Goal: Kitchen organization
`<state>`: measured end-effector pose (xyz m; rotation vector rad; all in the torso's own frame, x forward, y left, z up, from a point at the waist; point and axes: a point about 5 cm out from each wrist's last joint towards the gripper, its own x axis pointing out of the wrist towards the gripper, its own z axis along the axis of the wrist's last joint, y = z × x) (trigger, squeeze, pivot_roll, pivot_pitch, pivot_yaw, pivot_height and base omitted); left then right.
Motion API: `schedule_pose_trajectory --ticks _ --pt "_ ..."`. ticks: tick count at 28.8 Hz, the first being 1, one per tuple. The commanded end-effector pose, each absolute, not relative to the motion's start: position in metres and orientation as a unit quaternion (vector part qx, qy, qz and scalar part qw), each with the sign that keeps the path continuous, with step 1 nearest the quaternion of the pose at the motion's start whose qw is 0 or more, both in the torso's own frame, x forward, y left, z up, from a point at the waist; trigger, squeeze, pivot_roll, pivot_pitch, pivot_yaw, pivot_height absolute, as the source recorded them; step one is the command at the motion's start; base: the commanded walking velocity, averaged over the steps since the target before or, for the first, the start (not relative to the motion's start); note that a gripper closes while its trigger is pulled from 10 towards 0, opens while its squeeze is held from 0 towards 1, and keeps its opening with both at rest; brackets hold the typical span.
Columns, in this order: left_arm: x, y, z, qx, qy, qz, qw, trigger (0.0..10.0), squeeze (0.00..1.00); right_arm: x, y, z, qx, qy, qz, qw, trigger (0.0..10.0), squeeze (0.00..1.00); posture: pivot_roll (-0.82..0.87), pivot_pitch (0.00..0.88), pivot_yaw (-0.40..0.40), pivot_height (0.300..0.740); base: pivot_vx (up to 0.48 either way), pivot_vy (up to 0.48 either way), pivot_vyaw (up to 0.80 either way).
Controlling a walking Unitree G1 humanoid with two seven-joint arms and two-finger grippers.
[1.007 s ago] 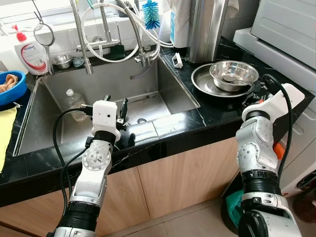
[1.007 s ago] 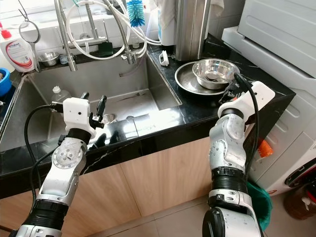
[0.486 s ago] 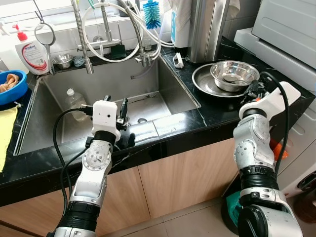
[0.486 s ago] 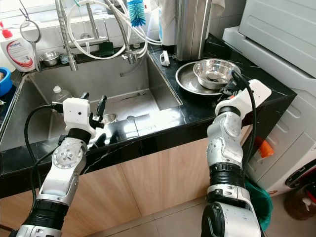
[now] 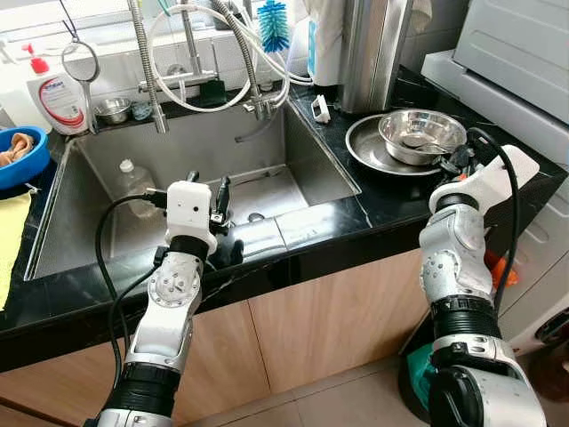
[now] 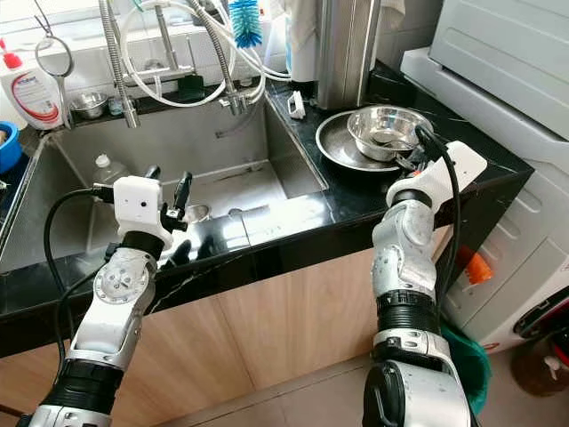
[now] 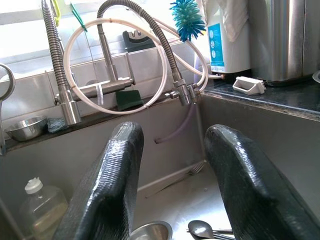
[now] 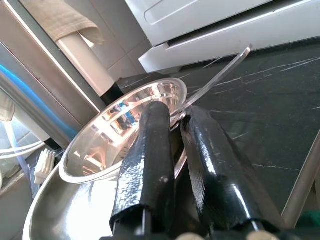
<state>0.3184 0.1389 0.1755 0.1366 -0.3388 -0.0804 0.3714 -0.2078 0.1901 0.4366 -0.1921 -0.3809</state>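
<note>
Right gripper (image 8: pixel 172 145) at the near rim of the steel bowl (image 5: pixel 421 135), which sits in a shallow steel pan (image 5: pixel 372 153) on the black table (image 5: pixel 391 200), right of the sink (image 5: pixel 178 191). The bowl lies straight ahead of the jaws, along their line of reach. A thin utensil handle (image 8: pixel 220 72) leans out over the bowl's rim and points towards the gripper, and its long axis runs slantwise across the fingertips. In the right wrist view the jaws stand close together with a narrow gap; whether they touch the rim cannot be told for sure.

Left gripper (image 7: pixel 170 180) hangs over the sink's front edge, jaws spread wide and holding nothing, well apart from the bowl. The right arm is clearly the nearer one.
</note>
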Motion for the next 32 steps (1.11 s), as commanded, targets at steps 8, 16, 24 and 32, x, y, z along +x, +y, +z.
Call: schedule_pose_trajectory --ticks 8,16,24,32 --pt "0.318 0.14 0.179 0.075 -0.173 -0.042 0.981 10.0 0.0 0.374 -0.201 0.193 0.214 -0.1 -0.172 0.956 0.0 0.0 -0.16 0.0 0.096 0.74 0.0 0.0 0.0" --pt "0.319 0.138 0.18 0.074 -0.175 -0.043 0.981 10.0 0.0 0.375 -0.2 0.195 0.215 -0.104 -0.167 0.957 0.5 0.0 -0.16 0.0 0.096 0.74 0.0 0.0 0.0" --pt "0.319 0.141 0.179 0.076 -0.174 -0.038 0.981 10.0 0.0 0.375 -0.188 0.219 0.177 -0.16 -0.125 0.963 10.0 0.0 -0.15 0.0 0.095 0.74 0.0 0.0 0.0" --pt "0.32 0.14 0.18 0.074 -0.174 -0.036 0.981 10.0 0.0 0.375 -0.175 0.236 0.16 -0.194 -0.082 0.964 10.0 0.0 -0.15 0.0 0.091 0.74 0.0 0.0 0.0"
